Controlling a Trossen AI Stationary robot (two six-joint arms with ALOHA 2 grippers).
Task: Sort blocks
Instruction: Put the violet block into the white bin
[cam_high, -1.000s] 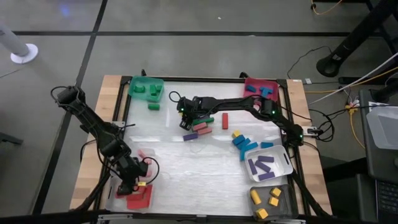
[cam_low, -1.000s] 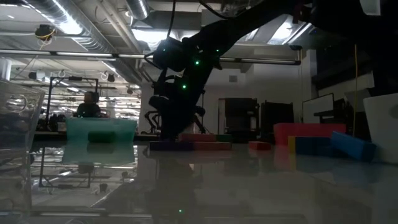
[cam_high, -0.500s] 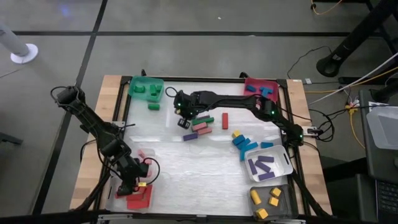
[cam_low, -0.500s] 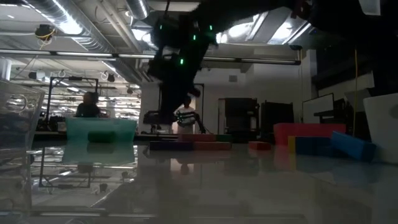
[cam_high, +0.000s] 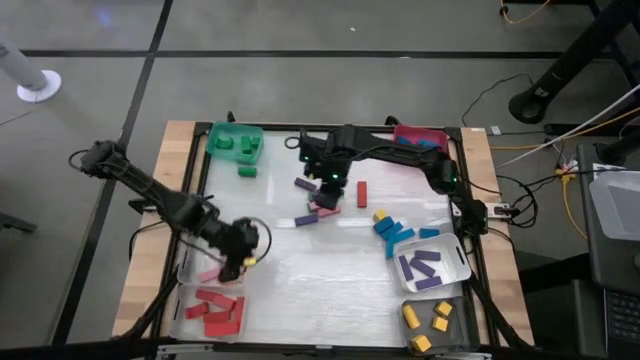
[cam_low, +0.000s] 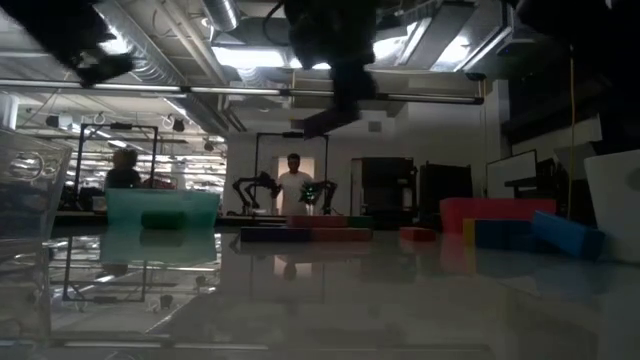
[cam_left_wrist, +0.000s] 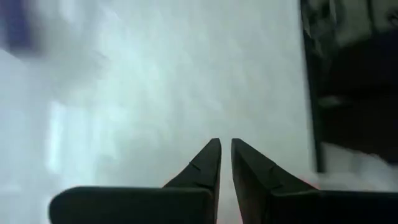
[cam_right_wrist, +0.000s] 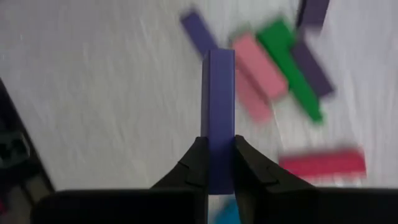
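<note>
Two grippers are hanging over the table: the right gripper (cam_right_wrist: 217, 163) is clamping a purple block (cam_right_wrist: 219, 118) above the pink and green blocks (cam_right_wrist: 273, 65), while the left gripper (cam_left_wrist: 225, 160), fingers together and empty, is hovering beside the clear bin (cam_high: 192, 268).

A dark robot arm (cam_low: 335, 60) hangs above the glossy table (cam_low: 330, 300); behind lie a translucent green bin (cam_low: 162, 210) and, seemingly, red and blue blocks (cam_low: 510, 228).
</note>
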